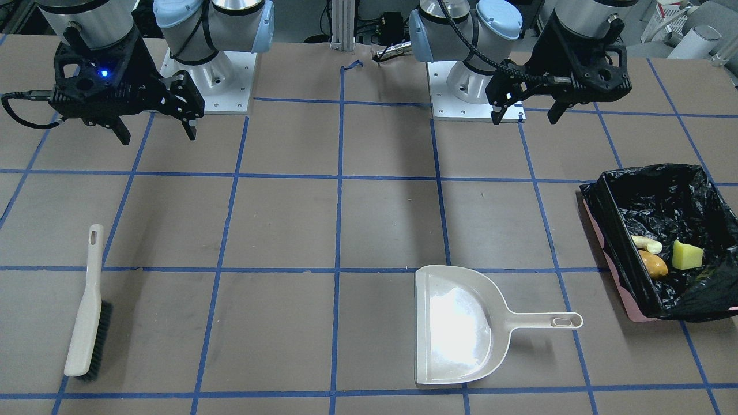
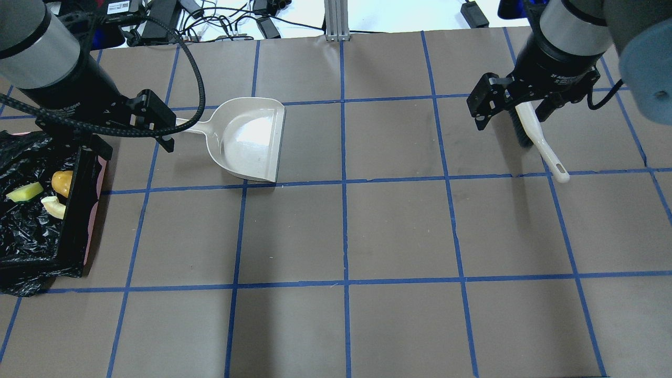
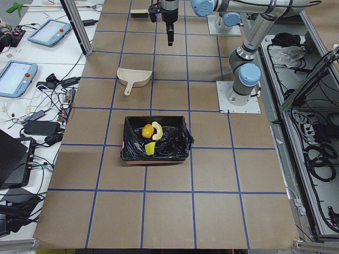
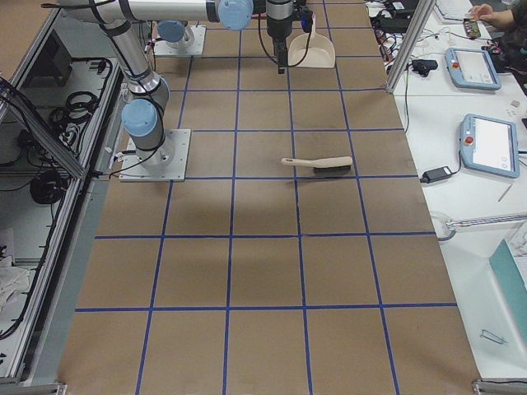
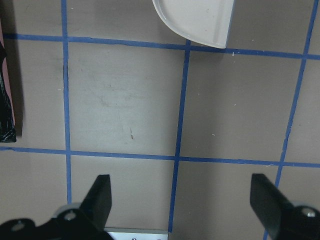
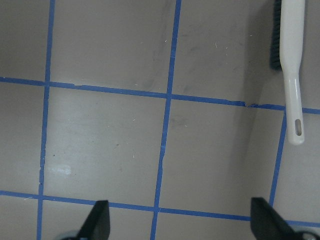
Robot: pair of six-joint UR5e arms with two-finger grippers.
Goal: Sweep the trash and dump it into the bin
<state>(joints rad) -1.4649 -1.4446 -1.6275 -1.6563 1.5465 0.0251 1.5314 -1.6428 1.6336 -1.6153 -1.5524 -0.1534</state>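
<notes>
The bin (image 1: 663, 196), a box lined with black plastic and with a pink base edge, stands on the table on my left side. The three trash pieces lie inside it: a cream crescent (image 1: 647, 244), a yellow-green wedge (image 1: 687, 255) and a golden-brown lump (image 1: 653, 264). They also show in the overhead view (image 2: 39, 197). My left gripper (image 1: 526, 115) hangs open and empty above the table, on my side of the beige dustpan (image 2: 249, 139). My right gripper (image 1: 157, 135) is open and empty, raised above bare table to the side of the brush (image 2: 535, 136).
The dustpan (image 1: 455, 328) lies flat and empty near the table's middle, its handle pointing toward the bin. The white-handled brush (image 1: 86, 311) lies flat on my right side. Blue tape lines grid the brown table. Both arm bases (image 1: 478, 86) stand at the robot's edge.
</notes>
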